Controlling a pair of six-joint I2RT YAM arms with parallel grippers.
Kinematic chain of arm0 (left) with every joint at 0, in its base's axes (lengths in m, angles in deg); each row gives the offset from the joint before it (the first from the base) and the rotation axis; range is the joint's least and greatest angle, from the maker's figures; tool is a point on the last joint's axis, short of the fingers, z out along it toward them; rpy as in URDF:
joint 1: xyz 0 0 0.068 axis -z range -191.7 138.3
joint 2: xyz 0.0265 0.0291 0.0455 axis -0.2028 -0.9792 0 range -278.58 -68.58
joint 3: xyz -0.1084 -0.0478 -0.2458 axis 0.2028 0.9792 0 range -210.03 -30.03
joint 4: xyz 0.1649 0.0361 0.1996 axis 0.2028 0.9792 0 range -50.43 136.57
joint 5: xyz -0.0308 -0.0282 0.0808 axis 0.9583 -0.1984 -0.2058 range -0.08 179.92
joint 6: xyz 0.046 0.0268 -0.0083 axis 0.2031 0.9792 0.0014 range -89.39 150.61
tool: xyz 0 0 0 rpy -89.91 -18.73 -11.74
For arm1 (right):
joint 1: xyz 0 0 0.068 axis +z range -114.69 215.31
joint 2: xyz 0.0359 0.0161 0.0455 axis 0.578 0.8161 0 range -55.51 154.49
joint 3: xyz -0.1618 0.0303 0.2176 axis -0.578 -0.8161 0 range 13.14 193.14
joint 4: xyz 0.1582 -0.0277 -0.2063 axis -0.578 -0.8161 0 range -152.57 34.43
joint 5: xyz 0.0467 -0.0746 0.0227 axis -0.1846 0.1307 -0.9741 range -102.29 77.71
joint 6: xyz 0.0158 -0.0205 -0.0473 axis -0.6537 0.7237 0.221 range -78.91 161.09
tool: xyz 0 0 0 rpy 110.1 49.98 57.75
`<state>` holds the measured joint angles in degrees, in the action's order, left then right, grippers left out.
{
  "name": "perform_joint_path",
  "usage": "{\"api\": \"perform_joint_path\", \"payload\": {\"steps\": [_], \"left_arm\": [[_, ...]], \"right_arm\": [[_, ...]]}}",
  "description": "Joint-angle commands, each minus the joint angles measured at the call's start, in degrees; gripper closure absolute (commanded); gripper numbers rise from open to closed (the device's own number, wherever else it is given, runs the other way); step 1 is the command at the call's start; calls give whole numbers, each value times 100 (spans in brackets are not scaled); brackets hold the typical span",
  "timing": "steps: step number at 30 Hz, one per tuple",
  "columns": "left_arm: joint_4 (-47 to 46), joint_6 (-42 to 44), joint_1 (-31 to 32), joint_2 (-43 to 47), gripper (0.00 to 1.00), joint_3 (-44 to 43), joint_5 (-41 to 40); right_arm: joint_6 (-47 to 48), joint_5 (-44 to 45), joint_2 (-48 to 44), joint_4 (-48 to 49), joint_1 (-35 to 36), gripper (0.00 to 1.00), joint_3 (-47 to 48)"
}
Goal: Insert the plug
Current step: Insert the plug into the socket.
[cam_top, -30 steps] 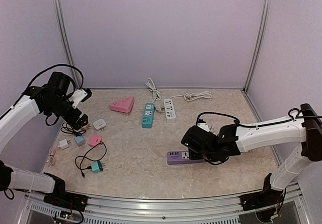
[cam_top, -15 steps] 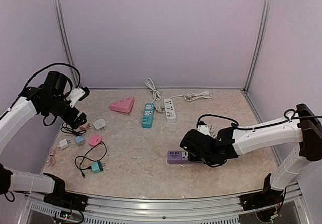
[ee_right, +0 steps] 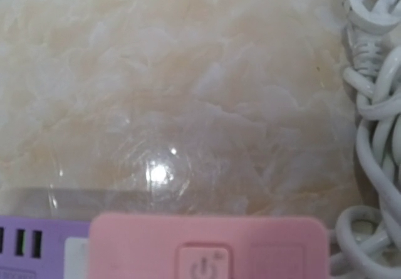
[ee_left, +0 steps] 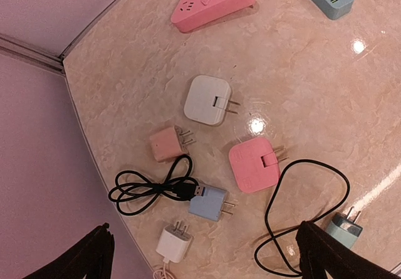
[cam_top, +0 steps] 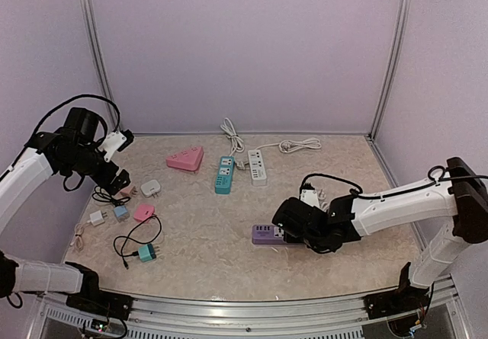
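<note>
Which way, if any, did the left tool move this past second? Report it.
Yes: the left tool shifted slightly left, away from the pink strip.

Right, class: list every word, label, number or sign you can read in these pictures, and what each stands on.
Power symbol (circle with a stroke), no letters: on the square button of the pink plastic block, right wrist view.
Markings on the long teal power strip and long white power strip: too small to read.
No words, brands or numbers can be read anywhere.
</note>
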<state>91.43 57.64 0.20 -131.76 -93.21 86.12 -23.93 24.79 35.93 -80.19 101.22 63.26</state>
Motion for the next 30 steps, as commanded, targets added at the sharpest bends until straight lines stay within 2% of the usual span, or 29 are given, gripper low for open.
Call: {"api": "perform_joint_path", "payload": {"steps": [1, 2, 4, 6, 13, 20, 26, 30], "left_arm": [[-36, 21, -73, 113, 1, -73, 82], [-23, 27, -83, 119, 1, -71, 86], [-2, 41, -98, 136, 1, -71, 96], [16, 60, -108, 143, 1, -80, 100], [196, 276, -190, 139, 1, -37, 244], [414, 501, -461, 21, 1, 171, 299], [546, 690, -1068, -245, 2, 125, 659], [1184, 1298, -1111, -750, 10, 26, 1391]], "right_arm": [[199, -720, 708, -1577, -29, 95, 93], [285, -671, 676, -1710, -34, 87, 263], [474, -612, 539, -1855, -33, 62, 574], [634, -573, 385, -1886, -34, 42, 813], [1411, -598, 31, -2127, -34, 1, 1811], [2155, -439, -508, -2165, -43, 0, 2411], [2526, -373, -1132, -1480, -47, 0, 2012], [2790, -373, -1474, -982, -50, 0, 1592]]}}
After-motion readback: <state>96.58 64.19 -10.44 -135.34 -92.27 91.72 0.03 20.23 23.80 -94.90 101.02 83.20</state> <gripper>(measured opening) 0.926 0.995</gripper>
